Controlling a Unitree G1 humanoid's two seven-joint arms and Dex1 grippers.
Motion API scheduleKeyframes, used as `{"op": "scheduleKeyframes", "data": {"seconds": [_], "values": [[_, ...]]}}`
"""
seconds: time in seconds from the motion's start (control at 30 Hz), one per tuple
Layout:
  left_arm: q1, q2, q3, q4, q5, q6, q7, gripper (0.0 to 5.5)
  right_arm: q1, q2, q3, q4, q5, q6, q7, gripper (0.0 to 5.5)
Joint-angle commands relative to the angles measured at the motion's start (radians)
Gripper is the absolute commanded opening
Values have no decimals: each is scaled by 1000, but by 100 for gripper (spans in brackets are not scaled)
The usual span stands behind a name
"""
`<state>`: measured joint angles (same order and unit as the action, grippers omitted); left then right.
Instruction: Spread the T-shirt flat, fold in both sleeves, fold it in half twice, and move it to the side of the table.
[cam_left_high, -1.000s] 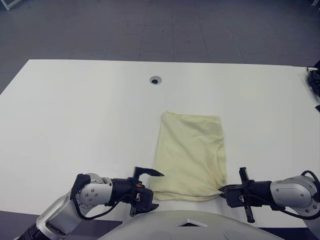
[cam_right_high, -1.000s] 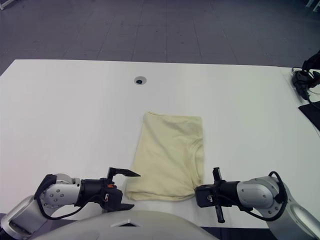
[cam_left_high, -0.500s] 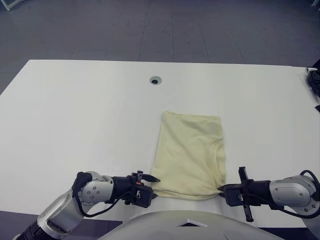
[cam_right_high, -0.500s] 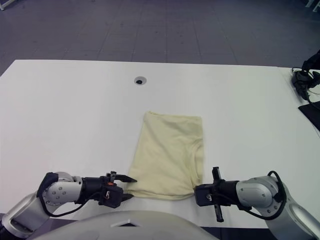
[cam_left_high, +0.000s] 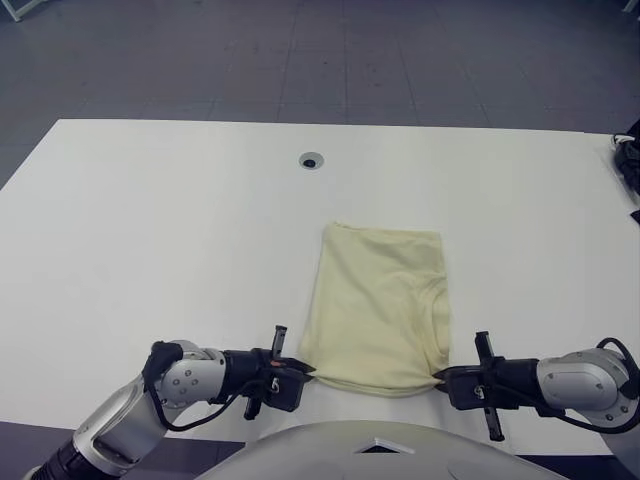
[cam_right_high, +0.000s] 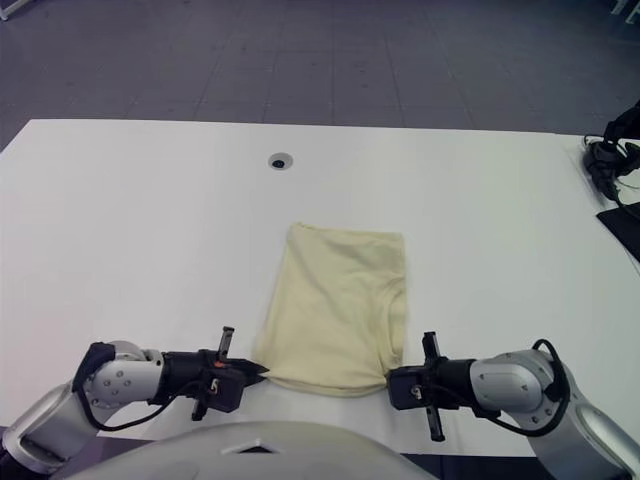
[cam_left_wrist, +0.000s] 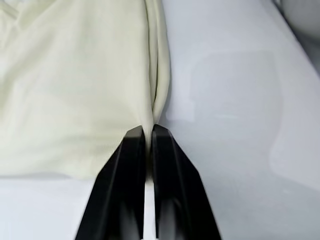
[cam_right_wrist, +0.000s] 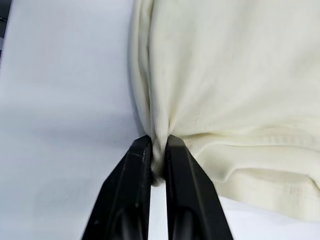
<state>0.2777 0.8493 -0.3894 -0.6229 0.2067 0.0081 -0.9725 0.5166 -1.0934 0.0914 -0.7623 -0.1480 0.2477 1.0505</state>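
The left gripper (cam_left_high: 306, 372), its two black tapered fingers (cam_left_wrist: 131, 150) pressed close, is clamped on the near left corner of the T-shirt (cam_left_high: 383, 300). The right gripper (cam_left_high: 438, 377) pinches the near right corner the same way, with cloth bunched between its fingers (cam_right_wrist: 176, 155). The T-shirt is pale yellow soft knit, folded into a tall rectangle with gentle creases and layered edges. It lies right of centre in the lower half of the head views. It rests on a smooth white table (cam_left_high: 150, 220). A small round hole (cam_left_high: 311, 160) with a dark centre sits in the tabletop toward upper centre. Black cables (cam_left_high: 628, 155) lie at the right edge.
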Motion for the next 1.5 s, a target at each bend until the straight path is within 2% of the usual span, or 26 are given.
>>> {"op": "scheduleKeyframes", "data": {"seconds": [0.03, 0.23, 0.37, 0.5, 0.63, 0.77, 0.9, 1.07, 1.17, 1.33, 1.5], "values": [[-3, 30, 89, -35, -106, 32, -21, 2, -37, -14, -18, 26, 28, -1, 23, 21], [62, 90, 257, -109, -413, 101, -111, 2, -149, -44, -98, 38, 201, 26, 128, 21], [148, 166, 345, -129, -498, 116, -183, 2, -236, -85, -145, 45, 320, 54, 210, 21], [201, 214, 419, -176, -625, 140, -257, 2, -229, -113, -226, -26, 442, 102, 264, 20], [224, 227, 494, -202, -687, 144, -285, 2, -186, -144, -311, -117, 474, 121, 304, 20], [247, 223, 585, -249, -800, 185, -296, 2, -176, -155, -445, -191, 566, 164, 362, 20], [213, 211, 625, -274, -873, 227, -259, 2, -215, -162, -487, -201, 632, 206, 356, 20], [106, 179, 615, -215, -1004, 304, -193, 2, -291, -173, -440, -91, 678, 229, 355, 20], [37, 182, 565, -112, -988, 331, -221, 2, -376, -181, -359, 4, 682, 248, 338, 19], [1, 171, 510, 16, -951, 368, -226, 2, -677, -125, -55, 185, 609, 268, 381, 19], [-108, 142, 439, 151, -923, 404, -236, 1, -921, 11, 219, 380, 480, 309, 430, 19]]}}
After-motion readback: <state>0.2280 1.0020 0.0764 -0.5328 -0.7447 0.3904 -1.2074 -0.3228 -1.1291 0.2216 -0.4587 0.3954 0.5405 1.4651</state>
